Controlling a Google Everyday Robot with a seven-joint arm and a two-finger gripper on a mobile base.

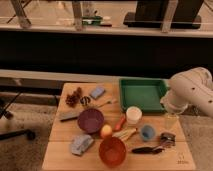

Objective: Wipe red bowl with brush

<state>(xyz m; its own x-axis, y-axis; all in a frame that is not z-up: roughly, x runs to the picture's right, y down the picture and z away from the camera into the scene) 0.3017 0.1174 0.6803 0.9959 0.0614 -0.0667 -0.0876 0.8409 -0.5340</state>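
Camera view: the red bowl (112, 151) sits near the front edge of the wooden desk (59, 156). The brush (145, 149) lies flat just beside it, toward the arm. The tool (165, 111) is at the right side of the desk, its fingers apart. Whether it touches the brush cannot be told.

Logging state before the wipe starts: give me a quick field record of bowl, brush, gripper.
red bowl: upright, near front edge of table
brush: lying flat on table, just right of red bowl
gripper: at right side of table, open, contact unclear
wipe: not yet begun
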